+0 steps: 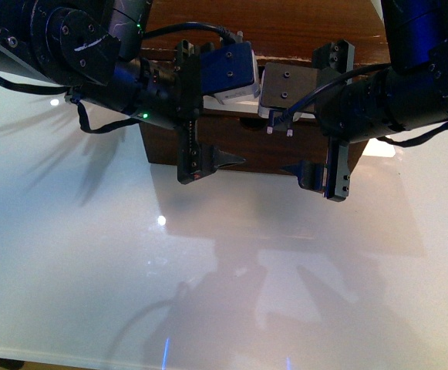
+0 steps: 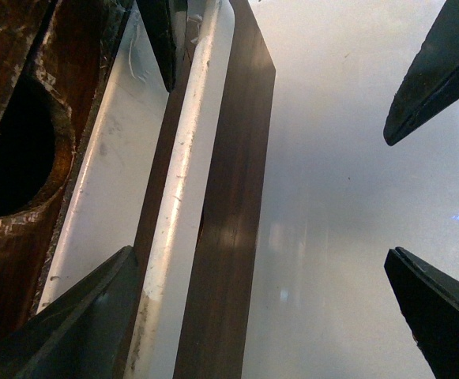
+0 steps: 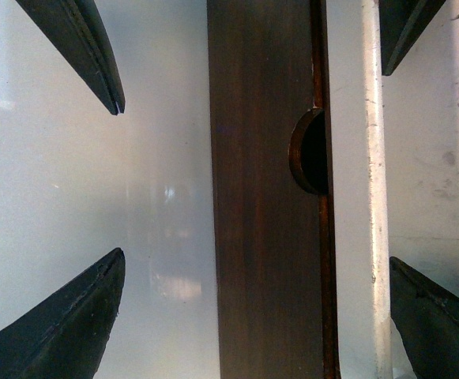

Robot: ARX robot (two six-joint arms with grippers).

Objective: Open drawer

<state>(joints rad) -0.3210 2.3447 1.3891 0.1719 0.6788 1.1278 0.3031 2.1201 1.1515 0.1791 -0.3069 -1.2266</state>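
The drawer (image 1: 285, 81) is dark brown wood in the box at the back, mostly hidden behind my wrist cameras. In the left wrist view its scratched front (image 2: 24, 260) shows the half-round notch, with the white bar handle (image 2: 174, 205) beside it. The handle also shows in the right wrist view (image 3: 371, 205) and in the front view (image 1: 231, 116). My left gripper (image 1: 235, 108) (image 2: 261, 260) is open, one finger by the handle, the other over the table. My right gripper (image 1: 289, 112) (image 3: 257, 257) is open and stands the same way. Neither holds anything.
The plain handleless drawer front (image 1: 247, 150) (image 3: 261, 237) (image 2: 229, 237) with a small notch lies between each gripper's fingers, beside the handle. The glossy white table (image 1: 208, 270) stretches in front of the box and mirrors the arms. Cables hang from both arms.
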